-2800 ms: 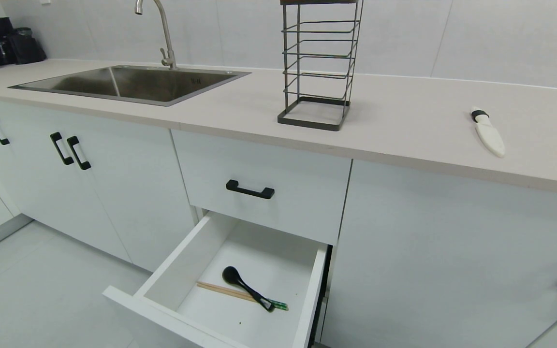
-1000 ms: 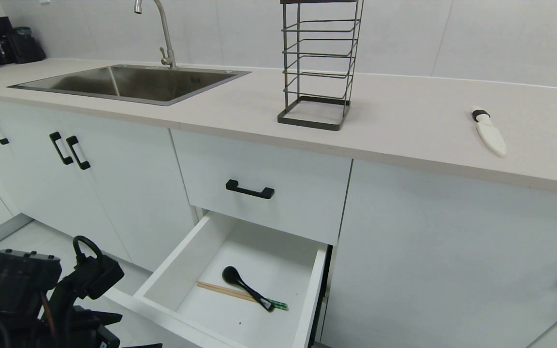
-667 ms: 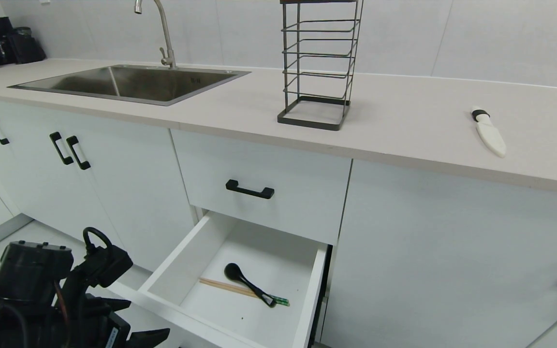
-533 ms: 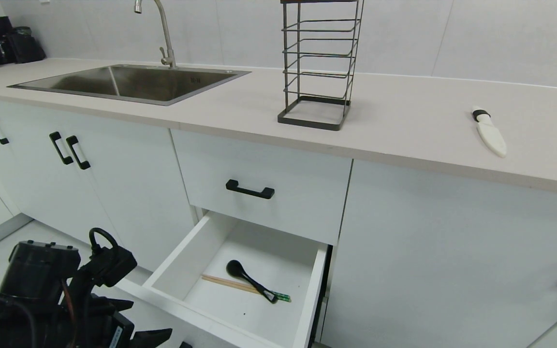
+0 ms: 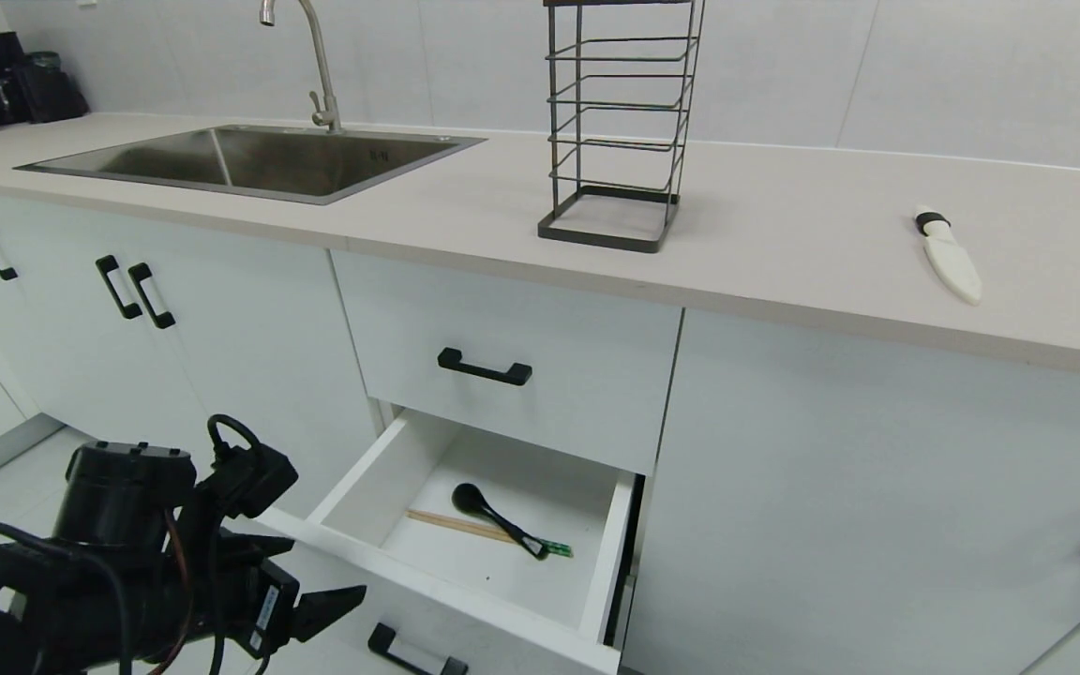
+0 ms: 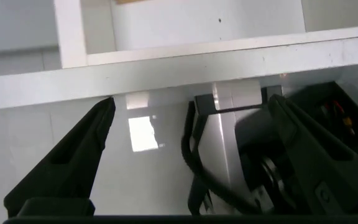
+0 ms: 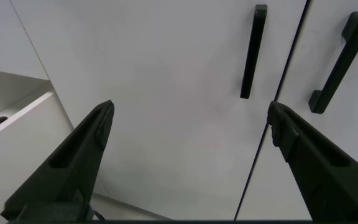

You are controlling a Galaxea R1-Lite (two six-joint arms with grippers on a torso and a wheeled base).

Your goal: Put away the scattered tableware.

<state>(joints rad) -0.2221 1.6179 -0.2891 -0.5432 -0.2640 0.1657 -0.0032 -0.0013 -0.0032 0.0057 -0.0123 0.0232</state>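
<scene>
Head view: open drawer [image 5: 427, 583] low centre, left gripper [image 6: 191, 109] at its near front, right gripper [image 7: 191, 115] facing cabinet doors [image 7: 166, 93], both spread wide, empty. Knife [image 5: 948, 258] out on far-right counter [image 5: 784, 234]; spoon [image 5: 502, 523], chopsticks [image 5: 451, 525] inside. Off-centre shove could jam the drawer.

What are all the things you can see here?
counter: one, beige, above white cupboards
sink: one, silver, in the counter
tap: one, silver, behind the sink
rack: one, black, upright on the counter
knife: one, white, lying on the counter
drawer: one, white, pulled open below the counter
spoon: one, black, in the drawer
chopsticks: one pair, wooden, under the spoon
handles: seven, black, on cupboard fronts
left end effector: one, black, open, by the drawer's front
right end effector: one, black, open, facing cupboard doors
</scene>
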